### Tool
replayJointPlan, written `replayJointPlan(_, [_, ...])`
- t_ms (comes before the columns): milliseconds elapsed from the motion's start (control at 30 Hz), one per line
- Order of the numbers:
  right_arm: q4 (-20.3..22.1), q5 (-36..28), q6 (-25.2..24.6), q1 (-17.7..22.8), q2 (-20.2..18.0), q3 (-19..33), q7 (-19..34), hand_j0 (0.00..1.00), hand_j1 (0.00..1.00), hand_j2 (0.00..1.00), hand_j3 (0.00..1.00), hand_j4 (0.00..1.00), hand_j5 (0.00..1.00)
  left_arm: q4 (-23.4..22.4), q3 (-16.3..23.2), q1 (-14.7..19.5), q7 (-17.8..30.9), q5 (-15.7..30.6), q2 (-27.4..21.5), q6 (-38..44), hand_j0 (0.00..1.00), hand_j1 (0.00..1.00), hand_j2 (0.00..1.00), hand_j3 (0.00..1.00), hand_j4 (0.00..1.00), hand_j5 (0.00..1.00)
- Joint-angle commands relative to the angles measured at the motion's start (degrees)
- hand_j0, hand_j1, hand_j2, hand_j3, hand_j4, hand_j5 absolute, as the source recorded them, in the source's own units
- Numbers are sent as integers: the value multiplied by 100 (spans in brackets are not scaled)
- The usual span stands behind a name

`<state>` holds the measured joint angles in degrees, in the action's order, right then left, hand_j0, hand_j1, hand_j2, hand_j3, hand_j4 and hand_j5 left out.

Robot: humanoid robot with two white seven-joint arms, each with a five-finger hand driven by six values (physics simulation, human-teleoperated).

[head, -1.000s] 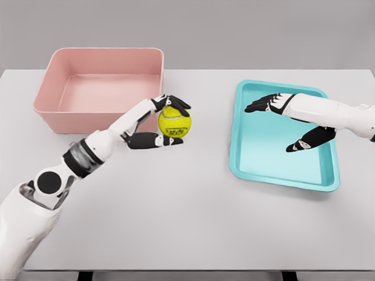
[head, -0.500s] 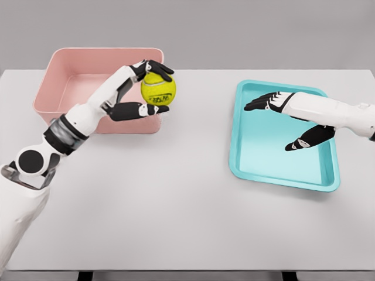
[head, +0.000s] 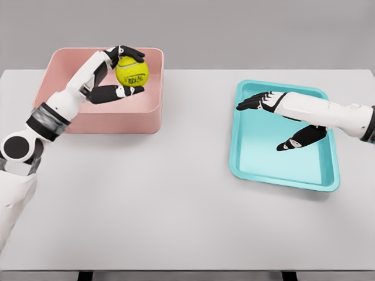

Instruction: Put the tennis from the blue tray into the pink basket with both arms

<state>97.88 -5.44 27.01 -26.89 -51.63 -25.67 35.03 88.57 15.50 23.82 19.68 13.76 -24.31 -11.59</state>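
- At far left, white left arm reaching up from the lower left corner toward the back of the grey tabletop [head: 176, 216].
- Left hand [head: 117, 73] with black fingers curled around a yellow-green fuzzy tennis ball [head: 132, 72], thumb under it, other fingers over the top; gripping it firmly.
- Ball held in the air above the open interior of the pink rectangular plastic basket [head: 155, 111], toward its right half, clear of the rim and not touching the floor of it.
- Basket sitting at the table's rear left, well apart from the tray.
- At right, turquoise-blue shallow rectangular tray [head: 281, 178], slightly skewed on the table.
- Right hand [head: 281, 117] hovering over the tray's upper half, fingers stretched out and pointing left, thumb spread apart below; open, holding nothing.
- White right forearm entering from the right edge.
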Motion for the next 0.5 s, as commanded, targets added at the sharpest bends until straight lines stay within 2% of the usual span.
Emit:
replayJointPlan(0, [64, -45, -20, 0, -5, 1, -3, 100, 100, 100, 100, 100, 100, -279, -82, 18, 1, 22, -4, 8, 47, 47, 47, 47, 47, 47])
replayJointPlan(100, [100, -45, -20, 9, 4, 1, -3, 100, 100, 100, 100, 100, 100, -727, -91, 149, 1, 13, 5, 8, 46, 46, 46, 46, 46, 46])
replayJointPlan(467, [108, -45, -20, 9, 13, 10, -3, 100, 100, 100, 100, 100, 100, -1422, -91, 343, -8, -22, 23, 307, 47, 47, 47, 47, 47, 47])
